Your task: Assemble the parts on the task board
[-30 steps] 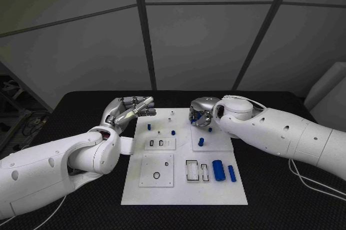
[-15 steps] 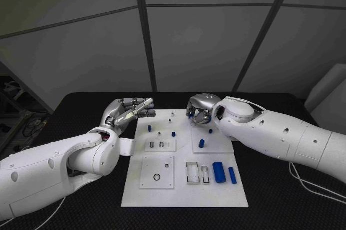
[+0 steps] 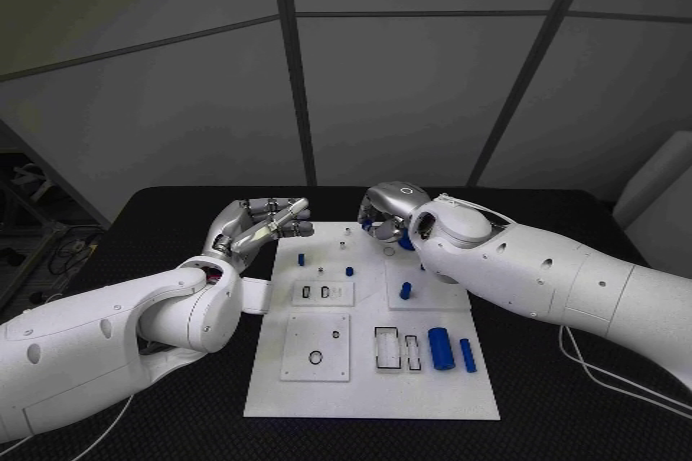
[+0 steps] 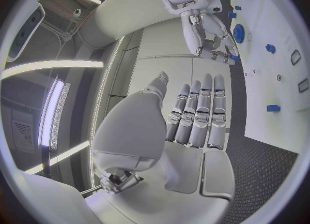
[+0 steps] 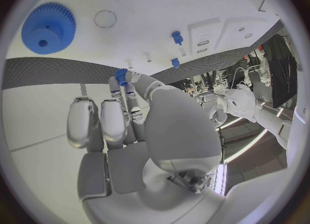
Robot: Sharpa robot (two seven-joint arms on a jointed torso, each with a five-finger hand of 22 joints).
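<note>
Right hand (image 3: 387, 219): grasping a small blue part (image 5: 121, 75) in its fingertips, above the board's (image 3: 368, 381) far edge.
Left hand (image 3: 257, 224): released, fingers straight, beside the board.
Gear (image 5: 48, 28): near right hand.

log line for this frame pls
left robot hand: open, beside task board | right robot hand: pinching small blue part at board's far edge

A robotics lab, by the look of it: black padded worktop (image 3: 577, 401), plain grey panelled walls (image 3: 404, 91) behind, strip lights (image 4: 51, 115) overhead, cables (image 3: 613, 366) trailing, a white task board (image 3: 368, 381) laid out.
</note>
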